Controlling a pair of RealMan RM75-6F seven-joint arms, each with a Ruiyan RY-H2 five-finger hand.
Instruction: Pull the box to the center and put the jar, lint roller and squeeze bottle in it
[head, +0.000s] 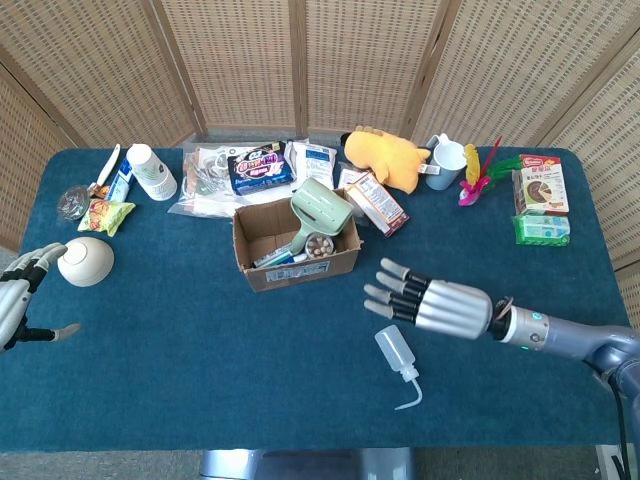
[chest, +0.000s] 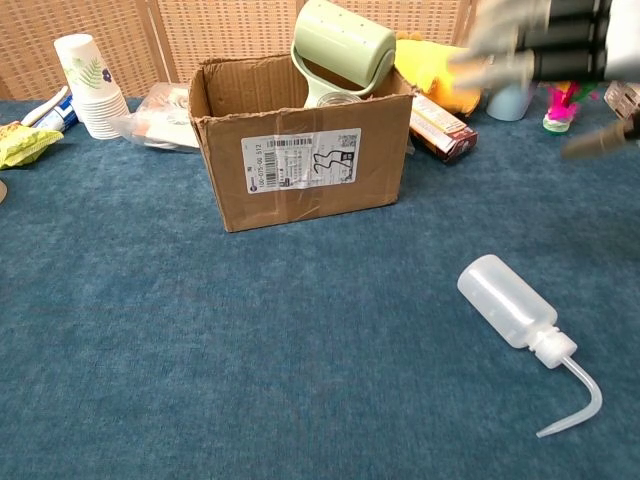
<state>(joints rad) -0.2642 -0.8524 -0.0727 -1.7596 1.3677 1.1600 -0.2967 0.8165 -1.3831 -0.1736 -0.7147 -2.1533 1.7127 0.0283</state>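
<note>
The open cardboard box (head: 294, 244) (chest: 300, 170) stands mid-table. A green lint roller (head: 320, 209) (chest: 344, 44) leans out of its right corner, and a jar (head: 320, 245) (chest: 338, 99) sits inside below it. The clear squeeze bottle (head: 397, 361) (chest: 515, 315) lies on the blue cloth in front of the box, nozzle toward me. My right hand (head: 430, 305) (chest: 545, 50) hovers open with fingers spread, just above and right of the bottle, blurred in the chest view. My left hand (head: 22, 295) is open at the table's left edge.
A white bowl (head: 85, 261) sits near my left hand. Along the back lie a stack of paper cups (head: 151, 171), plastic packets (head: 255, 166), a yellow plush toy (head: 388, 156), a snack box (head: 376, 203), a mug (head: 447, 158), a feather toy (head: 480, 172) and cartons (head: 541, 198).
</note>
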